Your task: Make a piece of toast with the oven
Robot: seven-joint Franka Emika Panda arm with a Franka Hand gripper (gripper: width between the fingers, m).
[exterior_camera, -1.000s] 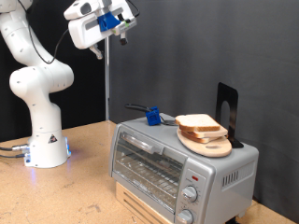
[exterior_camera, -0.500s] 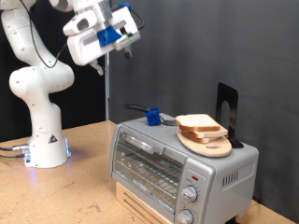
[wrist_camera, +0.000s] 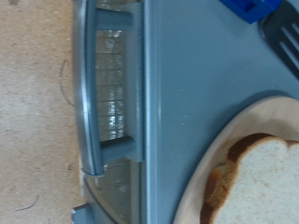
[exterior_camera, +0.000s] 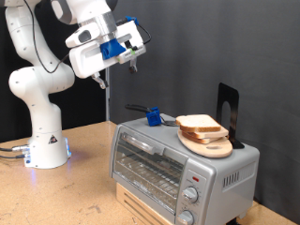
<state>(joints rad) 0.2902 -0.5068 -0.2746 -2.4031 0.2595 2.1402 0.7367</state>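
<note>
Black backdrop behind, light wood tabletop below. White Panda arm on base at exterior view's left, blue glow at base foot. Gripper up high in exterior view's upper middle, well above and to exterior view's left of oven, tilted down toward it. Nothing seen between fingers; jaws stand wide open.

Oven: silver-grey box on pale wooden stand, glass door shut, wire rack visible thru glass, two round knobs and small red light on front panel at exterior view's right. On oven roof: round wooden board w/ stack of bread slices; top one, piece of toast, pale w/ tan crust, lying flat. Blue-handled black utensil also on roof, just beside board toward exterior view's left. Dark upright stand behind board.

Wrist view: looks down on oven top, door handle and glass edge visible, board rim and slice corner in frame, blue bit and black slotted blade at edge. No fingers in wrist view.
</note>
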